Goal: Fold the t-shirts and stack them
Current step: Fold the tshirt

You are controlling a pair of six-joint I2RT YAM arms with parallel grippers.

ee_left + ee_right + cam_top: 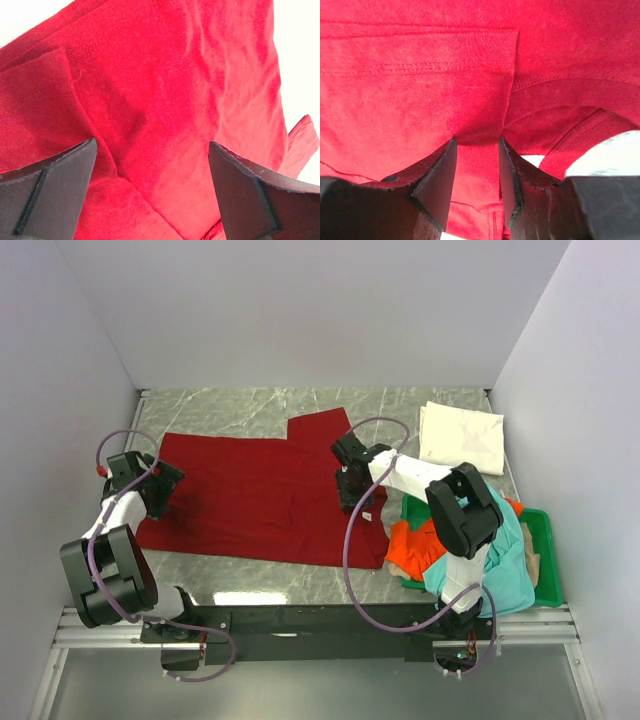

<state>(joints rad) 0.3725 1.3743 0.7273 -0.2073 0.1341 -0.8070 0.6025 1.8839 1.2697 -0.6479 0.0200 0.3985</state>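
The large dark red t-shirt (260,495) lies spread flat across the middle of the table. My left gripper (160,485) hovers over its left edge, jaws wide open and empty; its wrist view shows only red cloth (165,75) between the open gripper (152,145). My right gripper (350,485) is at the shirt's right side, by the sleeve. In the right wrist view the gripper (477,141) has its jaws narrowed on a fold of red cloth (420,75). A folded white t-shirt (460,437) lies at the back right. The orange t-shirt (412,545) and the teal t-shirt (500,560) are crumpled at the right.
A green plastic tray (545,540) at the right edge holds the orange and teal shirts, which spill over its rim. Grey walls close in the table on three sides. Purple cables loop over both arms.
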